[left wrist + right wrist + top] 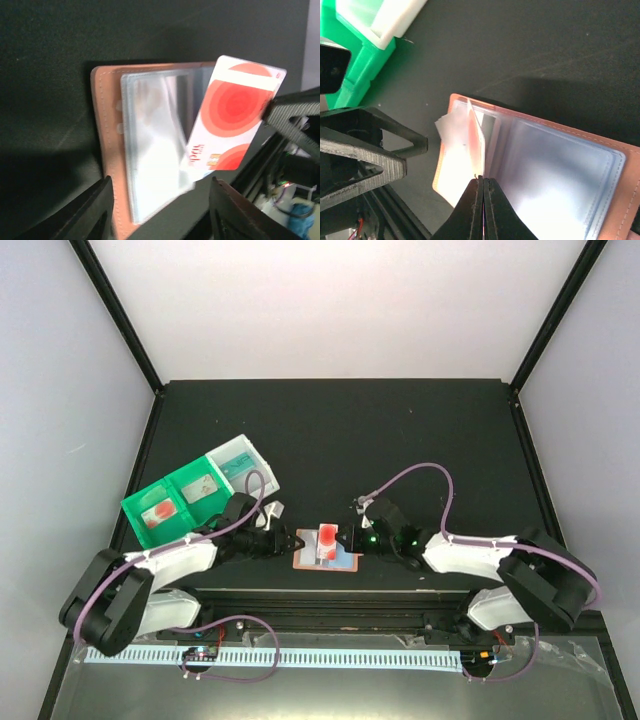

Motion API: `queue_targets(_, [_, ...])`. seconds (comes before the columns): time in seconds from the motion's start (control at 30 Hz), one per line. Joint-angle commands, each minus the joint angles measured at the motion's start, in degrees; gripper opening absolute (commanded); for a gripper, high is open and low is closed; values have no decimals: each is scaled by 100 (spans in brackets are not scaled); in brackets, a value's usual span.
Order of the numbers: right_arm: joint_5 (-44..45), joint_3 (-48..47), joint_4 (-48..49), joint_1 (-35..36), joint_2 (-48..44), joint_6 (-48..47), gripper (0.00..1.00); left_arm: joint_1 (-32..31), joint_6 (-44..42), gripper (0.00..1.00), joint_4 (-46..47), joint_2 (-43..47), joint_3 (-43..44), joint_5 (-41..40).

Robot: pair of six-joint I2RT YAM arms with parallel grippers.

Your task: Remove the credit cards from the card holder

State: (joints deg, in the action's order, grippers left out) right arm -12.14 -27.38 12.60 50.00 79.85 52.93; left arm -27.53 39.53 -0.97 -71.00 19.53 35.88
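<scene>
There is one card holder [325, 567]. It lies open and flat on the black table [400, 430], close to the near edge, right between the two arms. Inside it are clear pockets [155, 140], one on top of another.

One red-and-white card [232, 117] sticks up out of the card holder. It is tilted. Its low corner is still down at the pockets, and its top end is up in the air.

The right gripper [482, 181] is pinched tight on that card, at the card's right edge. Its two fingers are pressed together with just the thin card between them.

The left gripper [160, 187] is on the other side of the card holder. Its two fingers [92, 212] are held apart, about half way wide. They hold nothing. The left edge of the card holder lies between them.

There is one green and white tray [135, 512]. It sits to the left and a bit farther back, apart from the card holder. It looks like three cards in the tray [158, 512], one in each box, but they are small in the top view.

Most of the black table stretches away behind the card holder, up to the back wall. White walls stand on the left, the right and the back.
</scene>
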Motion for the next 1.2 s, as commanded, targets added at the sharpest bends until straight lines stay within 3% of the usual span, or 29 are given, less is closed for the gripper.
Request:
queue_targets(0.0, [50, 96, -61, -29, -351, 108, 1, -20, 95, 59, -298, 537, 296, -128])
queue_targets(0.33, [85, 192, -54, -29, -1275, 491, 1, -31, 712, 75, -15, 1585, 204, 140])
queue_targets(0.57, [99, 439, 533, -27, -1911, 930, 1, -41, 1838, 75, 1211, 2029, -239, 649])
queue_targets(0.77, [164, 593, 1007, -26, -2373, 1429, 1, -73, 2487, 74, 1953, 2572, -456, 617])
queue_targets(1.17, [-166, 561, 2066, -27, -2112, 2112, 1, -249, 3096, 63, 2702, 2741, -605, 572])
